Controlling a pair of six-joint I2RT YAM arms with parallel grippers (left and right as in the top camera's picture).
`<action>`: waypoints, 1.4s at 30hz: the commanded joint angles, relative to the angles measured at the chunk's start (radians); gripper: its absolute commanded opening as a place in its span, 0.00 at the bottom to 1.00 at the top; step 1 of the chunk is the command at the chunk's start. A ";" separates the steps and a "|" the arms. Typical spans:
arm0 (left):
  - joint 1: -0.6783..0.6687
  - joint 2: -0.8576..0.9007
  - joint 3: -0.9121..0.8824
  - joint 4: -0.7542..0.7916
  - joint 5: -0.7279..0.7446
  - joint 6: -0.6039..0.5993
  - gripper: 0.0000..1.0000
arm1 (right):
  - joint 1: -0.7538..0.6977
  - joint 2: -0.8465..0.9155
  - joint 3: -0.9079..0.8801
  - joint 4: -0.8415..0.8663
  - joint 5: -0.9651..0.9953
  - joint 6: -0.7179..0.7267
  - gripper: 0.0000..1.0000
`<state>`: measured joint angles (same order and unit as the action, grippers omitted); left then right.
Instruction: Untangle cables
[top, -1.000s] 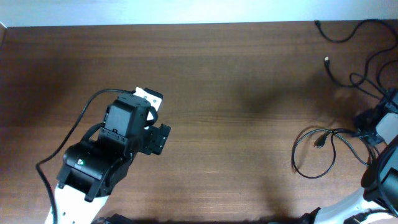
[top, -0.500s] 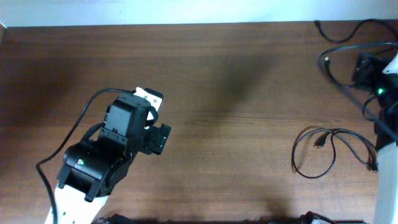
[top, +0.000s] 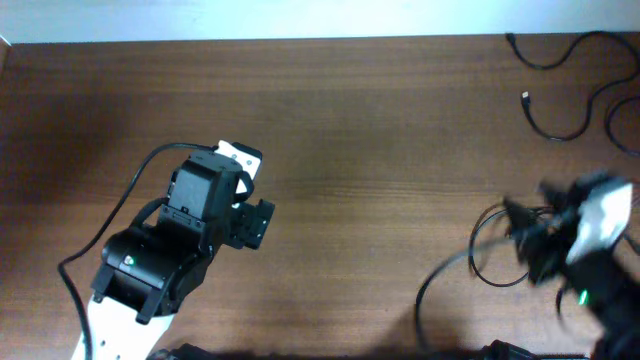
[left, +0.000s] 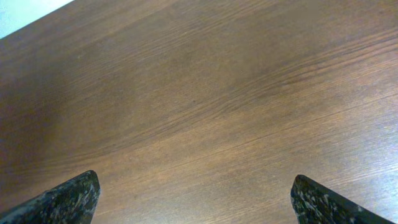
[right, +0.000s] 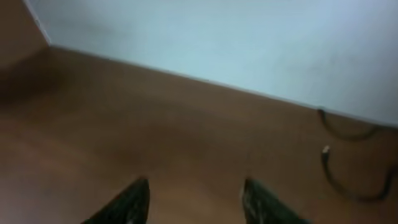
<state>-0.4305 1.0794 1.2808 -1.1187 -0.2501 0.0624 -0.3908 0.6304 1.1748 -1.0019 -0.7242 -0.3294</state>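
Overhead, the brown wooden table fills the view, and the cables all lie on its right side. Two loose strands with small plug ends curl in the corner at about 1 to 2 o'clock. A looped strand lies lower, at about 4 o'clock, well apart from them. The right gripper hangs over that loop, reaching in from the 4 o'clock edge and pointing toward 10 to 11 o'clock. It is smeared by motion there, so I cannot tell whether it touches the loop. In the right wrist view, also blurred, its two fingers stand partly apart with bare wood showing between them. Beyond them, at about 3 o'clock in that view, the two corner strands lie near the foot of the pale wall. The left gripper sits at about 8 to 9 o'clock in the overhead view, pointing toward 1 o'clock and well apart from every cable. The arm's own thicker black lead arcs along its 9 o'clock side. In the left wrist view its fingertips show only at the two bottom corners, spread wide, with plain wood grain between them.
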 joint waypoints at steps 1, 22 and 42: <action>0.003 0.000 0.003 0.000 0.007 -0.010 0.99 | 0.003 -0.102 -0.041 -0.060 -0.027 -0.080 0.49; 0.003 -0.001 0.003 -0.026 0.011 -0.010 0.99 | 0.003 -0.478 -0.961 0.575 0.101 0.422 0.72; 0.003 0.000 0.003 -0.028 0.008 -0.010 0.99 | 0.003 -0.465 -1.120 0.835 0.161 0.593 0.99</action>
<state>-0.4305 1.0794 1.2808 -1.1454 -0.2424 0.0624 -0.3908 0.1646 0.0631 -0.1696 -0.5751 0.2581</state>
